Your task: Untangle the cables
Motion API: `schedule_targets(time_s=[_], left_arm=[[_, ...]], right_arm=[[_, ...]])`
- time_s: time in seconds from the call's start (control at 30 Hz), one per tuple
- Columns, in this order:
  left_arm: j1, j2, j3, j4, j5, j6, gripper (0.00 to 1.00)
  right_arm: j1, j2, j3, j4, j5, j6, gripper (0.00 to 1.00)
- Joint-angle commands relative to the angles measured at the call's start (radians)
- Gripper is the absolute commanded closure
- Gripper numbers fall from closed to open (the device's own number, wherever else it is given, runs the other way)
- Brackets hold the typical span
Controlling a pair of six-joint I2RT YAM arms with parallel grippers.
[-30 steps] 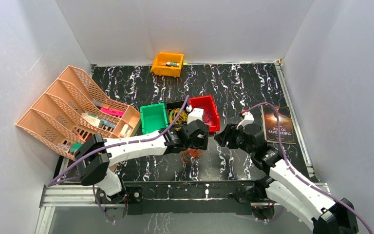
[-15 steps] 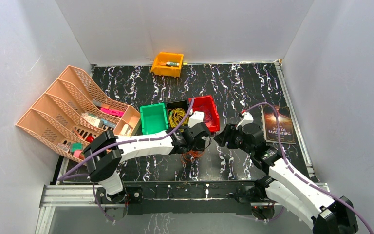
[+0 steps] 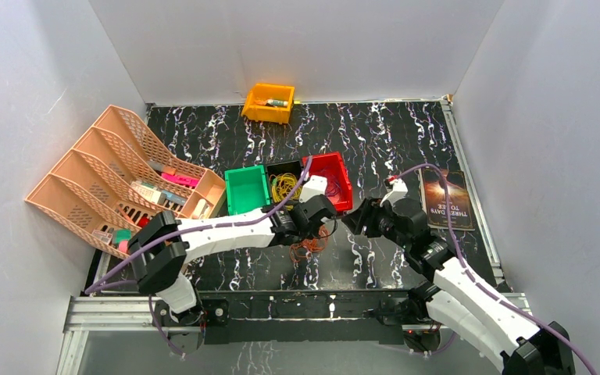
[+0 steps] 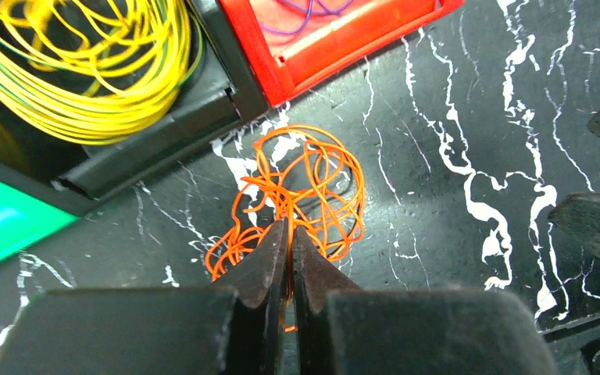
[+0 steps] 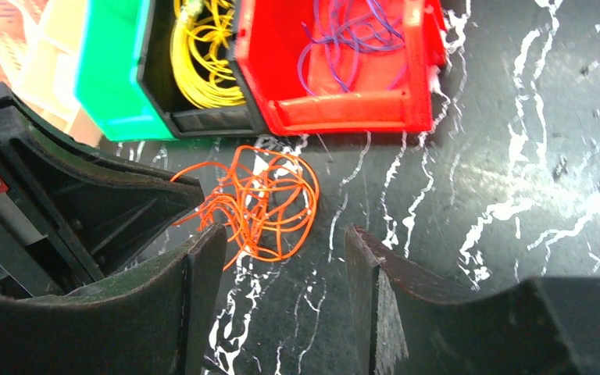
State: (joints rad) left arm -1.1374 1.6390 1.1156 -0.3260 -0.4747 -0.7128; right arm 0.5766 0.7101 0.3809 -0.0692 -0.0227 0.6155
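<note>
Since a second ago, my left gripper [image 4: 289, 234] has shifted a little toward the near edge of the bench [image 3: 391, 141], and that arm's elbow has swung slightly. My right gripper [image 5: 281, 234] has edged a touch closer to it. The orange cable [image 4: 305, 203] has barely moved from its spot.

My left gripper is clenched on a few strands of the orange cable. Its fingers almost meet, and orange wire shows in the slit between them. The rest of that tangle lies on the bench just ahead of my fingertips, just in front of where the black bin [image 4: 164, 133] and the red bin [image 5: 344, 113] meet. My right gripper is released, its fingers spread wide and grasping nothing. It sits to the right of the same tangle, facing my left gripper. It does not touch the bench.

I count three bunches of cable. One is the orange cable on the bench, one is the yellow cable [image 4: 86, 78] coiled in the black bin, and one is the purple cable [image 5: 351, 39] in the red bin. There are four bins. The green bin [image 5: 109, 70], the black bin and the red bin stand side by side, and one orange bin [image 3: 268, 112] sits apart at the far edge. One peach file rack [image 3: 70, 195] stands at the left, and one book [image 3: 445, 199] lies at the right.
</note>
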Motion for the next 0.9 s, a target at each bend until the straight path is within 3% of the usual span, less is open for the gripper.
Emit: schedule_targets(time_s=[0.0, 0.17, 0.27, 0.37, 0.57, 0.87], left_arm=[[-0.004, -0.145, 0.069, -0.022, -0.057, 0.159, 1.0], [-0.004, -0.24, 0.091, -0.001, 0.054, 0.318, 1.0], [-0.004, -0.289, 0.096, 0.004, 0.113, 0.347, 1.0], [-0.004, -0.32, 0.097, 0.006, 0.121, 0.347, 1.0], [-0.004, -0.334, 0.096, 0.046, 0.158, 0.304, 1.0], [-0.004, -0.314, 0.087, 0.105, 0.229, 0.277, 1.0]], right_arm=[[0.002, -0.054, 0.001, 0.152, -0.071, -0.066, 0.34], [0.003, -0.075, -0.017, 0.256, -0.045, -0.139, 0.33], [0.003, -0.081, -0.021, 0.356, -0.136, -0.191, 0.31], [0.002, -0.069, -0.021, 0.458, -0.269, -0.243, 0.29], [0.003, -0.018, -0.074, 0.622, -0.392, -0.224, 0.27], [0.003, 0.086, -0.1, 0.759, -0.373, -0.122, 0.26]])
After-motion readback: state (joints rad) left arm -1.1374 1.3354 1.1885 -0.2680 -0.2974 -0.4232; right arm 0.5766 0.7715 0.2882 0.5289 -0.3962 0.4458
